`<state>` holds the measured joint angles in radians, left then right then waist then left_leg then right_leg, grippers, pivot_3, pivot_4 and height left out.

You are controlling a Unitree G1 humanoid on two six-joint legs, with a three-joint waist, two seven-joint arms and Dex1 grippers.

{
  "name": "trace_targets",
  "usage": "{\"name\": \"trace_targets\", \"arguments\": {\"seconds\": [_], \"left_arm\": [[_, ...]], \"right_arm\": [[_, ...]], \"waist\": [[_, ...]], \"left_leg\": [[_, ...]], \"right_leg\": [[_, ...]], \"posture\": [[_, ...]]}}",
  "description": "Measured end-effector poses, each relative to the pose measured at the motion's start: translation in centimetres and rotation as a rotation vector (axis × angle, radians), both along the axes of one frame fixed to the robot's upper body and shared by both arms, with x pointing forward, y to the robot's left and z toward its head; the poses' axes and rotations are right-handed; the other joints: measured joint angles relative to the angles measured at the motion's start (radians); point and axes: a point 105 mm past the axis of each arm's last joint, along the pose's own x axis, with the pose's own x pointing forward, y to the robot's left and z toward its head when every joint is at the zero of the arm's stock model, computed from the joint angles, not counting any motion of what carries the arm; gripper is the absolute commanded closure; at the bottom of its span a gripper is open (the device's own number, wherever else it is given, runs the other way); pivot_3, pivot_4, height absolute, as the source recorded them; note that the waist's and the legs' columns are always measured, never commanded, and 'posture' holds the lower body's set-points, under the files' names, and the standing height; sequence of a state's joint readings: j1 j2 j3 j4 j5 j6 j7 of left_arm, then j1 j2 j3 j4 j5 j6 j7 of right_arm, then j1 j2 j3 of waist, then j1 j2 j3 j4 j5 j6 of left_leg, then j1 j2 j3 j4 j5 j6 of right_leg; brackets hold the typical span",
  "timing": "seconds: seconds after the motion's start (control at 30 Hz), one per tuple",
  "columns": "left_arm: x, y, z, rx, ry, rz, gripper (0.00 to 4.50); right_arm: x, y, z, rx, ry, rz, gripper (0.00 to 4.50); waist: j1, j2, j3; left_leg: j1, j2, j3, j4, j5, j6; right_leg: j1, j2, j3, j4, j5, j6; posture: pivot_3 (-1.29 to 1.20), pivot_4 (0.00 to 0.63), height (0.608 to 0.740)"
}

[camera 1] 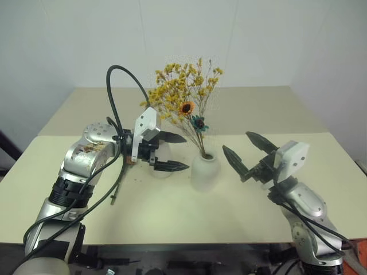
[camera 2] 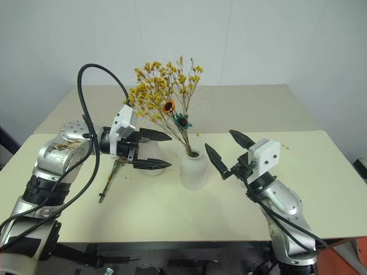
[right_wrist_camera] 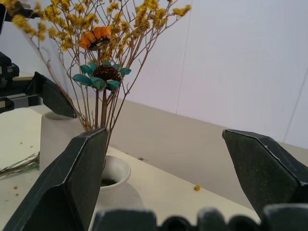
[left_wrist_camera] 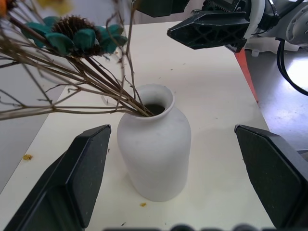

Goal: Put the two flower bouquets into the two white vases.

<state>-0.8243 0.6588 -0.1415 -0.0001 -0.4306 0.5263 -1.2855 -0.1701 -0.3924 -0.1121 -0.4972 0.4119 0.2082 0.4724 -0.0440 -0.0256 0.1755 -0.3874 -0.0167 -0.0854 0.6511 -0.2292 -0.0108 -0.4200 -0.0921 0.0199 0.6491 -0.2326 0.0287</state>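
The left gripper [camera 1: 171, 151] hangs above the cream table [camera 1: 252, 114] with its two black fingers spread wide and nothing between them; it points across toward the robot's right, and its lower fingertip ends near the shoulder of the shorter rounded matte white ceramic vase with a narrow neck [camera 1: 205, 171] without touching it. In the left wrist view that vase [left_wrist_camera: 155, 144] stands upright between the two fingers, apart from both.

The right gripper [camera 1: 248, 151] is also fully open and empty, raised on the other side of the same vase, fingers angled up and toward the robot's left, clear of the vase and the flowers.

The big bushy spray of tiny yellow-orange dried blooms [camera 1: 183, 91] stands in the short vase, stems gathered into its neck, leaning a little to the robot's left, with a small orange sunflower [camera 1: 186, 107] and a teal-petalled dried bloom [camera 1: 199, 121] lower on it.

The taller matte white vase [camera 2: 150, 157] stands just behind the left gripper, largely hidden by it. The slim sprig bunch [camera 1: 119, 183] lies flat on the table under the left forearm, beside that taller vase.
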Motion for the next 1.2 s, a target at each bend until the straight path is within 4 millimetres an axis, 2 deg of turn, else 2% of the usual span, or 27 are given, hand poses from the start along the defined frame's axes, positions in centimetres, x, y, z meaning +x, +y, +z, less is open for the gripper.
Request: {"name": "trace_targets", "arguments": {"seconds": [0.3, 0.6, 0.73, 0.93, 1.03, 1.2], "left_arm": [[0.2, -0.3, 0.0, -0.017, -0.025, -0.009, 0.0], [-0.4, -4.1, 0.9, -0.129, -0.063, -0.146, 0.0], [-0.6, -5.3, 0.4, -0.135, -0.051, -0.178, 0.0], [-0.5, -4.6, 0.3, -0.114, -0.049, -0.174, 0.0], [-0.3, -3.3, 0.3, -0.092, -0.053, -0.14, 0.0], [-0.5, -1.2, 0.3, -0.065, -0.058, -0.093, 0.0]], "right_arm": [[0.0, 0.8, -0.3, 0.0, 0.016, 0.028, 0.03], [0.1, 1.5, 0.0, 0.032, 0.008, 0.038, 0.03], [0.1, 1.7, -0.1, 0.037, 0.012, 0.039, 0.03], [0.0, 1.0, -0.7, 0.029, 0.033, 0.015, 0.03], [0.0, 0.0, -0.9, 0.008, 0.038, -0.011, 0.03], [-0.2, -0.4, -0.6, -0.032, 0.026, 0.003, 0.03]], "waist": [[0.002, 0.0, 0.0], [0.003, 0.0, 0.0], [0.0, 0.0, 0.0], [0.001, 0.0, 0.0], [0.0, 0.0, 0.0], [-0.001, 0.0, 0.0]], "left_leg": [[0.0, 0.0, 0.0, 0.001, 0.0, 0.0], [0.0, 0.0, 0.0, 0.002, 0.0, 0.0], [0.0, 0.0, 0.0, 0.002, 0.0, 0.0], [0.0, 0.0, 0.0, 0.002, 0.0, 0.0], [0.0, 0.0, 0.0, 0.002, 0.0, 0.0], [0.0, 0.0, 0.0, 0.002, 0.0, 0.0]], "right_leg": [[0.0, 0.0, 0.0, 0.0, 0.0, 0.0], [0.001, 0.0, 0.0, 0.0, 0.0, 0.0], [0.0, 0.0, 0.0, 0.0, 0.0, 0.0], [0.001, 0.0, 0.0, 0.0, 0.0, 0.0], [0.001, 0.0, 0.0, 0.0, 0.0, 0.0], [0.001, 0.0, 0.0, 0.0, 0.0, 0.0]], "posture": [[0.0, 0.15, 0.74], [0.0, 0.15, 0.74], [0.0, 0.15, 0.74], [0.0, 0.15, 0.74], [0.0, 0.15, 0.74], [0.0, 0.15, 0.74]]}}
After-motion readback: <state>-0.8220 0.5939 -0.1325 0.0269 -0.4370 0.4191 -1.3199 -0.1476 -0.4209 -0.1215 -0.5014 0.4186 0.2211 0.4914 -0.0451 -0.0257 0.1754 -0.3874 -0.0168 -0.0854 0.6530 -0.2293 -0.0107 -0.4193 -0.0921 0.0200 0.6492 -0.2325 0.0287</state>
